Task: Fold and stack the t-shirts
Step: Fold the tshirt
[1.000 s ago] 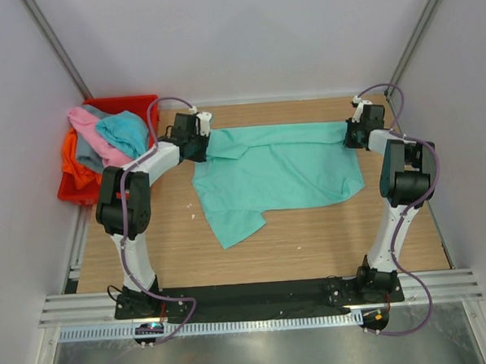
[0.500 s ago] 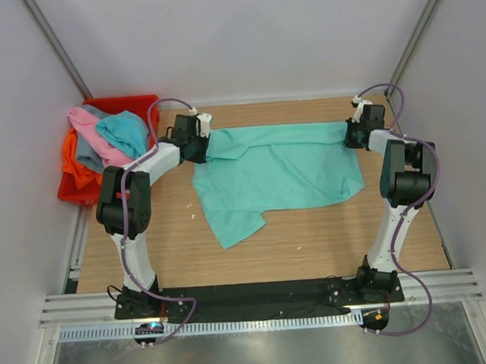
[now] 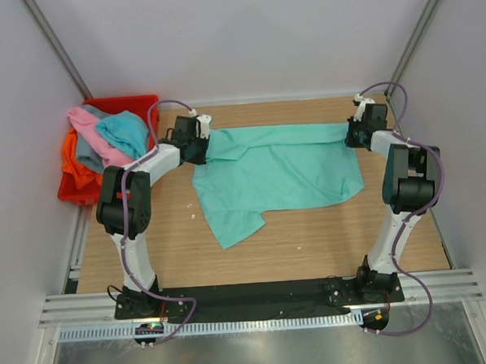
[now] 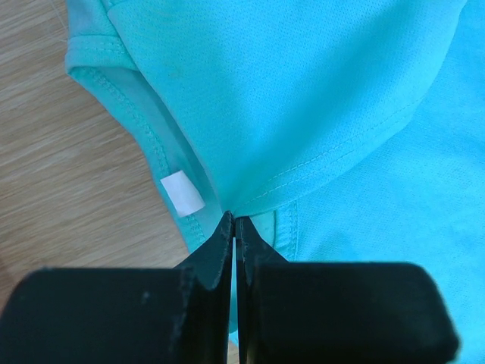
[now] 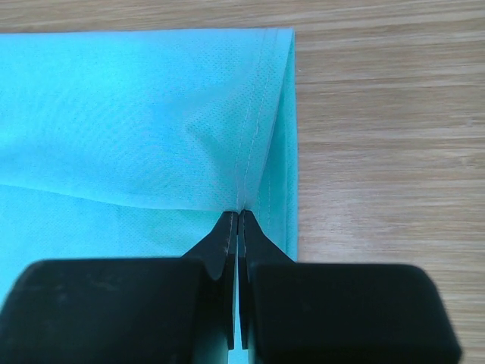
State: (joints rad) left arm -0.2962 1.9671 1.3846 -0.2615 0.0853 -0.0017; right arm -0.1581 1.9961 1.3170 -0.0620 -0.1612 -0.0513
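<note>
Top external view: both arms reach to the far side of the tabletop (image 3: pixel 311 244) with their elbows bent. The left tool (image 3: pixel 202 143) is clamped on the mint shirt (image 3: pixel 283 176) by its collar, and the right tool (image 3: pixel 348 132) pinches the hem corner. The shirt lies spread flat between them. Other shirts (image 3: pixel 102 144) are heaped on the bin (image 3: pixel 129 102) at far left.

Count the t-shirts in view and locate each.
5. Mint green shirt spread on the table; pink, turquoise, orange and grey shirts heaped in the red bin, far left. Others may hide underneath.
</note>
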